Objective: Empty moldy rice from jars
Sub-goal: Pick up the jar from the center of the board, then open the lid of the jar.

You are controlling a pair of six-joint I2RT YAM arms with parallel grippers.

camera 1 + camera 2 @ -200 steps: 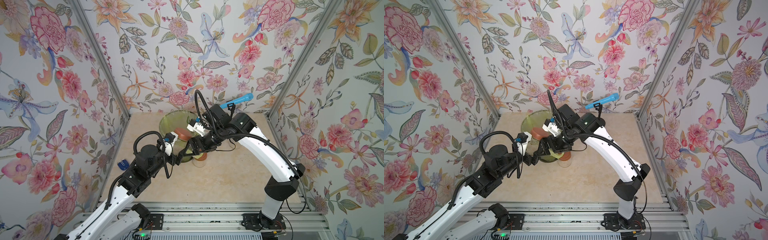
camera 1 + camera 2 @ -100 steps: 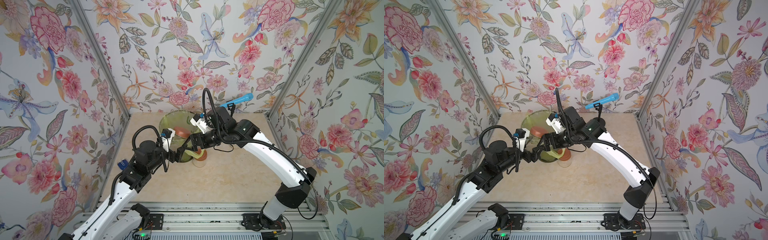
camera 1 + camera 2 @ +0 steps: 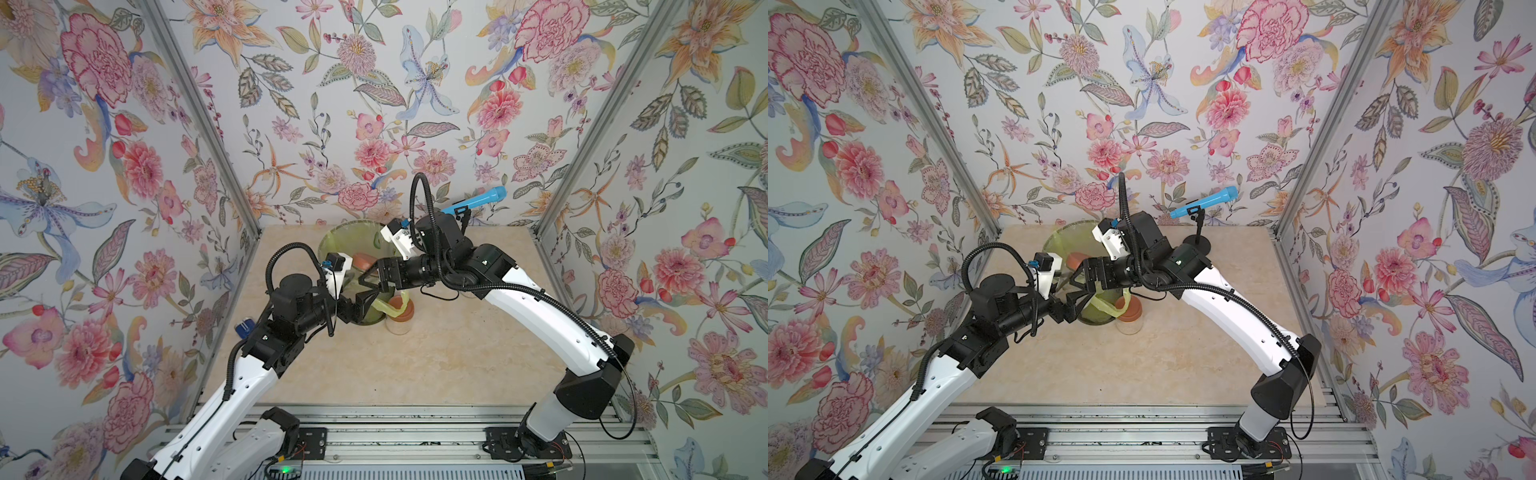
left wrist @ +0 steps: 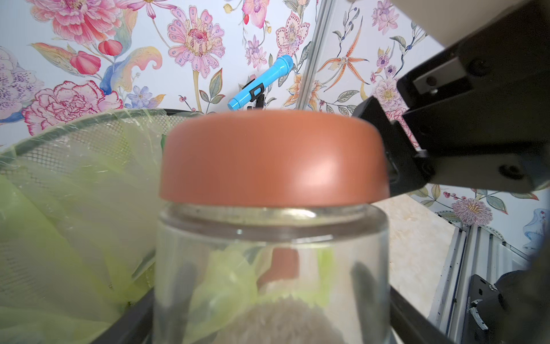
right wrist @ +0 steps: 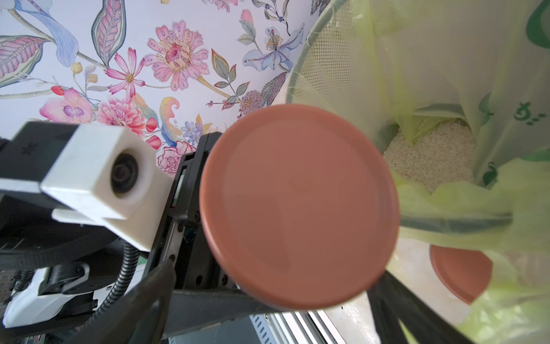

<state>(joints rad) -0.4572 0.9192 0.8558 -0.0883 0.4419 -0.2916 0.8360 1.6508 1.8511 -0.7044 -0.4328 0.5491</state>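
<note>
Jar lid [image 4: 273, 155] between spread right jaws

You see a plain matte reddish-brown lid [image 5: 297, 205] between the jaws of the right gripper [image 5: 276, 295], which is black. It caps a clear glass jar [image 4: 268, 253] btwn the jaws of the left gripper [image 4: 273, 283], also black; pale beige grainy rice [image 4: 282, 321] shows thru the glass. Just past the right jaws: dark mesh bin [image 4: 98, 140] w/ translucent yellow-green bag [image 4: 59, 223], green print, off-white loose rice [image 5: 428, 160] inside. Below the right jaws, 2nd jar [image 3: 400, 322], same reddish-brown top. Tabletop [image 3: 415, 365]: cream, faint marble veins. Walls [image 3: 374, 83]: pale floral paper; pink, orange, blue blooms, grey-green leaves. Mic [image 3: 478, 199]: bright blue. Arms [image 3: 540, 316]: white shells, black joints.
</note>
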